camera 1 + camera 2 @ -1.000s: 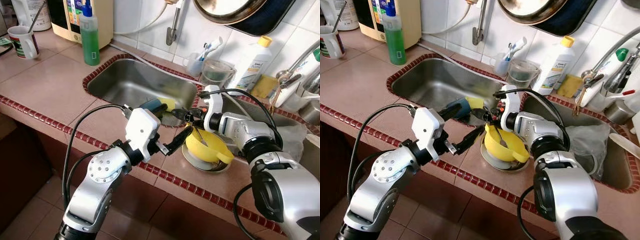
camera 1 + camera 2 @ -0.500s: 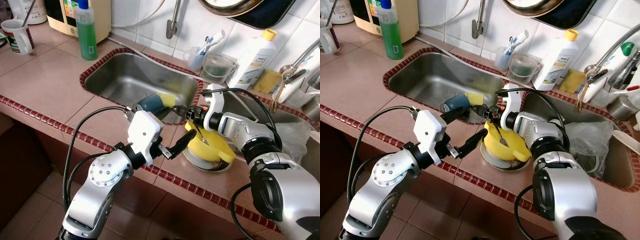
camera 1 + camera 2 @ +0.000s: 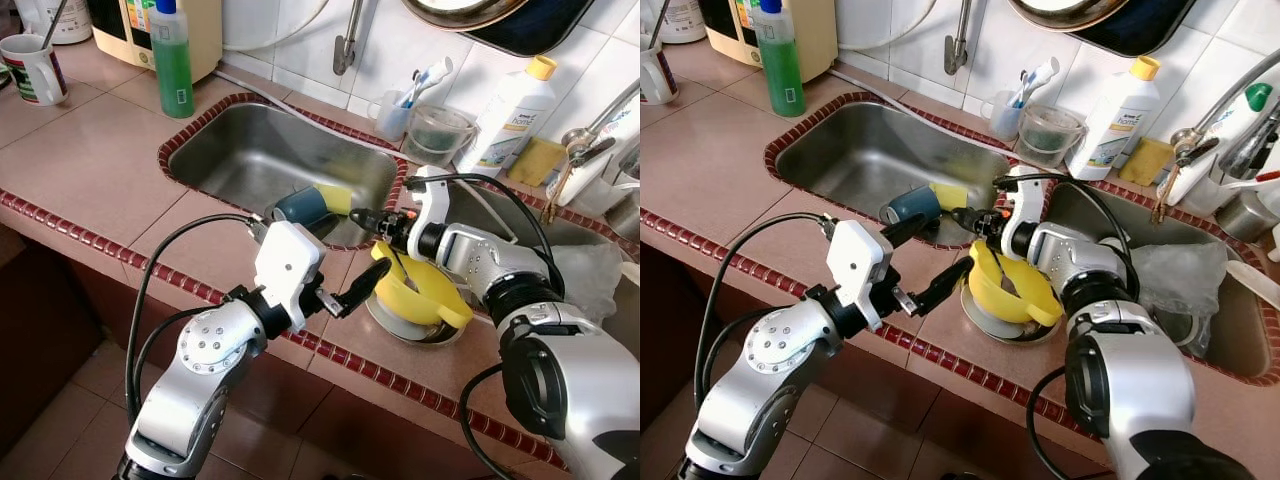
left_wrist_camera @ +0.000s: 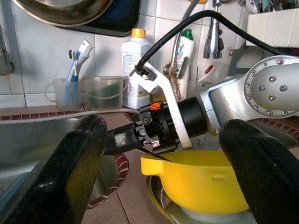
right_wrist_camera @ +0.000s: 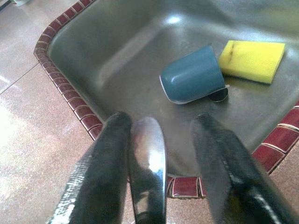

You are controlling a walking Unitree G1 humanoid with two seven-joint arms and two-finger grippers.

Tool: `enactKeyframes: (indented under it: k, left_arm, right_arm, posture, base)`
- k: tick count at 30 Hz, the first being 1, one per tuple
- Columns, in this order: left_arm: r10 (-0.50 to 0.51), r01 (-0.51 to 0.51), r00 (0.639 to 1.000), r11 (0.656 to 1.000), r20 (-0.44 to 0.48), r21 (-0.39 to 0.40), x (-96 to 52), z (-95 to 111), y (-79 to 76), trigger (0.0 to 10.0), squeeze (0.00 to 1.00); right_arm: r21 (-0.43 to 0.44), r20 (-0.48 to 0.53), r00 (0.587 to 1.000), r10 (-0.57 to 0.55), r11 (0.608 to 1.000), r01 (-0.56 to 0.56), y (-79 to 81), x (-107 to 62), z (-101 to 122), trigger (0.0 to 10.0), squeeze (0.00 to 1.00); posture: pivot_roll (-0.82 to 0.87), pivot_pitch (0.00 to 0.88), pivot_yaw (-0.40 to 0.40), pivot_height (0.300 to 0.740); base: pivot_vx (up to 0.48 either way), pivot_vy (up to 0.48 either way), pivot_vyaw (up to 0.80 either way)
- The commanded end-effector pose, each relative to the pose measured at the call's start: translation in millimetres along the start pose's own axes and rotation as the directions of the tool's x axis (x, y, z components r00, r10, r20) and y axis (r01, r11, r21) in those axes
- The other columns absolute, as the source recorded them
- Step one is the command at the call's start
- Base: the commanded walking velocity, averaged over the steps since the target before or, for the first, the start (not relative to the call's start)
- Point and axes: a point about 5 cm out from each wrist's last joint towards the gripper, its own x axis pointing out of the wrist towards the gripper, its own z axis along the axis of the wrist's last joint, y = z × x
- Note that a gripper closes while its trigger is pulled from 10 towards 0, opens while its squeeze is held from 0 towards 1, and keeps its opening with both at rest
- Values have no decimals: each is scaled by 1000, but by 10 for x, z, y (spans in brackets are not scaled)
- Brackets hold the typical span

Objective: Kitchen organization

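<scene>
Better to close the spread right gripper [image 5: 163, 154] squarely on the spoon [image 5: 148, 163] lying against one finger above the yellow bowl [image 3: 420, 290], near the sink [image 3: 230, 150], keeping the open left gripper [image 3: 335, 290] clear.

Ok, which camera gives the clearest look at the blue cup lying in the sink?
The right wrist view: the blue cup lies on its side beside the yellow sponge, unobstructed. Both eye views show it smaller, partly behind the left gripper. The left wrist view looks past it.
</scene>
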Motion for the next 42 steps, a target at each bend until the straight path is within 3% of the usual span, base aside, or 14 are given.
enactKeyframes:
  k: [1, 23, 42]
  left_arm:
    - [-22, 22, 999, 1000, 28, 2, 40, 58, -52, 10000, 0]
    - [-15, 15, 999, 1000, 31, 3, 48, 57, -45, 10000, 0]
    - [-23, 23, 999, 999, 41, 22, 98, 74, 3, 10000, 0]
  right_arm:
    - [0, 20, 1000, -13, 1000, 13, -37, -47, 101, 0, 0]
    - [2, 23, 1000, -9, 1000, 9, -37, -59, 144, 0, 0]
    - [29, 167, 980, 105, 993, -111, 113, -89, 513, 0, 0]
  posture:
    - [51, 128, -193, 740]
    - [45, 136, -193, 740]
    - [43, 109, -180, 740]
  base:
    - [0, 0, 0]
    - [0, 0, 0]
    - [0, 0, 0]
